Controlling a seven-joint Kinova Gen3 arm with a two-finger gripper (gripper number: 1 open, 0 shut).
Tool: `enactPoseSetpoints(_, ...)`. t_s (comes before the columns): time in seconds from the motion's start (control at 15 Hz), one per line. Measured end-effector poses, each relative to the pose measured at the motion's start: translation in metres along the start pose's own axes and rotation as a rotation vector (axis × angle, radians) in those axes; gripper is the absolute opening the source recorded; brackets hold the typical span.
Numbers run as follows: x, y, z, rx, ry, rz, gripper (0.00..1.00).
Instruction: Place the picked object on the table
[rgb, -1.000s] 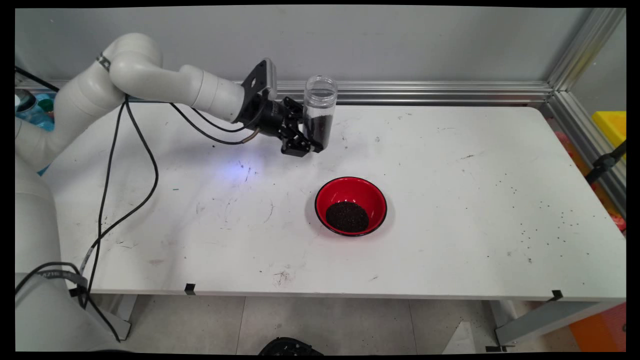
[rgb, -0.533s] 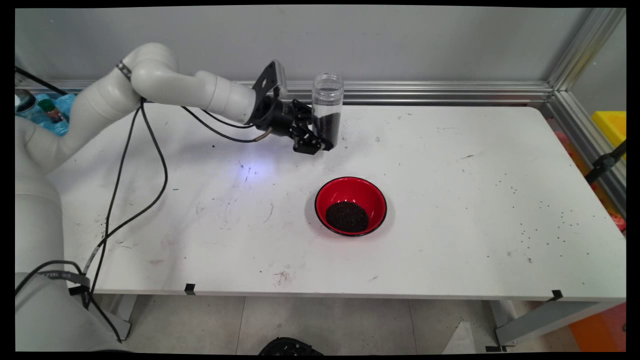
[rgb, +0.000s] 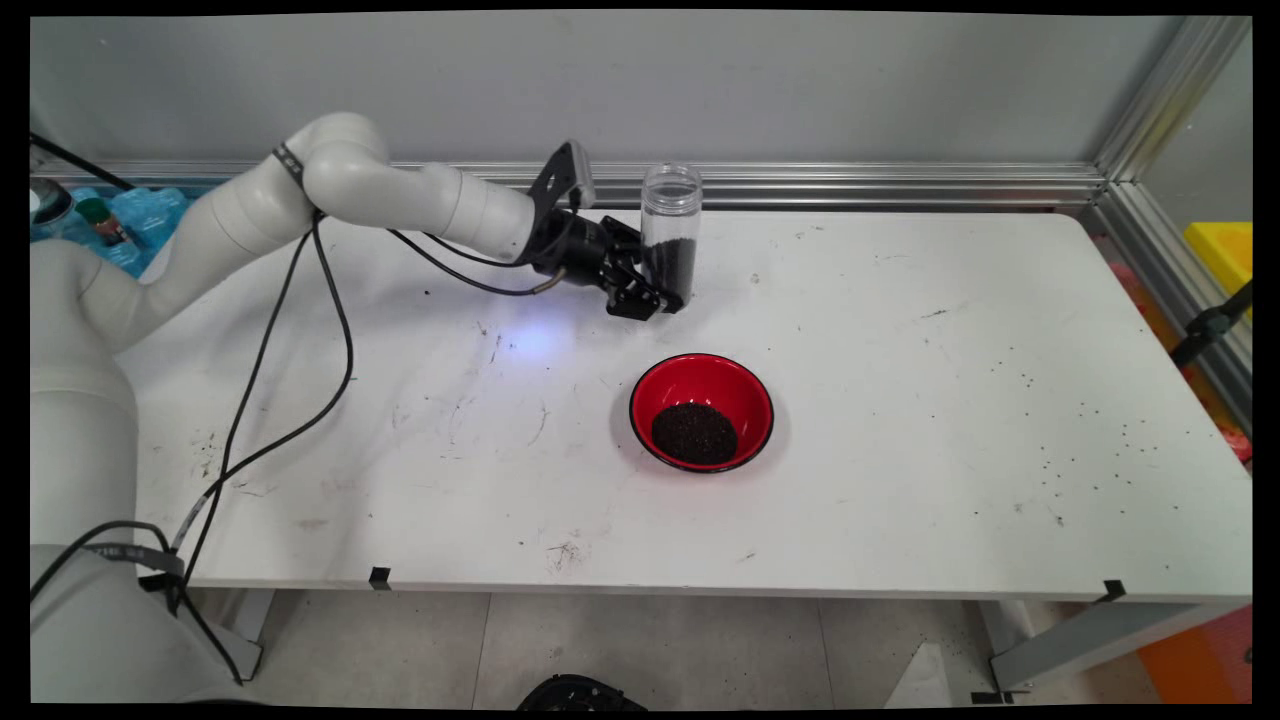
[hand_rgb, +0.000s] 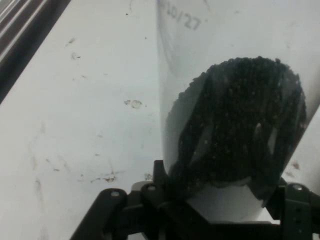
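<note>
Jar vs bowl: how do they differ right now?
The clear jar is tall, narrow and see-through; the red bowl is low, wide and opaque with a black rim. The jar is upright in the gripper, gripped at its lower part; the bowl sits free on the white table, nearer the camera. Both are open-topped and hold dark granules, which fill about the jar's lower half and form a mound in the bowl's bottom.

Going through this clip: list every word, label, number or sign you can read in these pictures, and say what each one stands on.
"10/27", roughly: faint dark digits on the clear wall of the jar, above the dark grains, in the hand view. The first digit is uncertain.
In the main view no lettering can be read on the jar, the gripper, the red bowl or the table.
</note>
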Motion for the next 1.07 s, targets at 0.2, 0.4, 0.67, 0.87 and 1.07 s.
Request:
enactPoseSetpoints(0.2,-0.005,0.000,0.011,-0.001,0.006,-0.010,0.00)
enactPoseSetpoints(0.4,-0.009,0.000,0.020,0.001,0.008,-0.017,0.00)
enactPoseSetpoints(0.67,-0.016,0.000,0.027,-0.002,0.007,-0.024,0.00)
enactPoseSetpoints(0.87,-0.021,0.000,0.032,-0.005,0.006,-0.028,0.00)
enactPoseSetpoints(1.07,-0.024,0.000,0.035,-0.005,0.006,-0.031,0.00)
